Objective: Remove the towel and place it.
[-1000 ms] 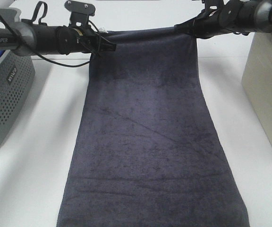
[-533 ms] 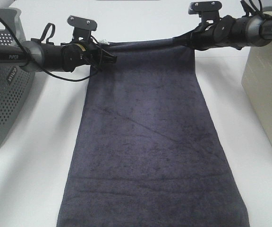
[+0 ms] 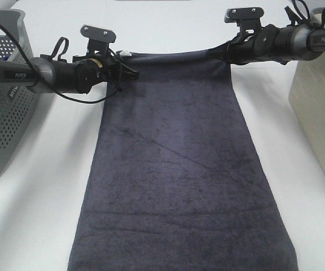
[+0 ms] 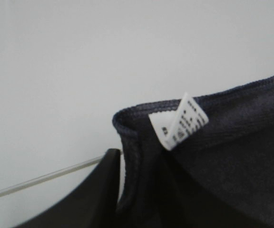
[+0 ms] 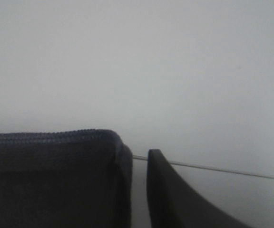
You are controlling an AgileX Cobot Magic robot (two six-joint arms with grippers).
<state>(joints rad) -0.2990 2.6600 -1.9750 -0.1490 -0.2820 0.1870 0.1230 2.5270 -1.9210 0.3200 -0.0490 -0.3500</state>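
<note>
The dark charcoal-grey towel [image 3: 179,169] lies stretched lengthwise on the white table [image 3: 38,214], its near end running out of view. My left gripper [image 3: 130,69] is opening at the far left corner, beside the small white tag [image 3: 124,53]. The left wrist view shows that tag [image 4: 179,121] and the towel's hem [image 4: 127,123] against one black finger [image 4: 94,190]. My right gripper [image 3: 219,52] is opening at the far right corner. In the right wrist view the towel corner [image 5: 56,180] sits next to one black finger [image 5: 175,199]; the other finger is hidden.
A grey perforated basket [image 3: 4,113] stands at the left edge. A beige bin [image 3: 320,107] stands at the right edge. Bare white table lies on both sides of the towel and beyond its far edge.
Both grippers have sunk lower and drawn back a little with the towel's far corners. The towel's far edge now sits lower, and more of the grey basket shows.
</note>
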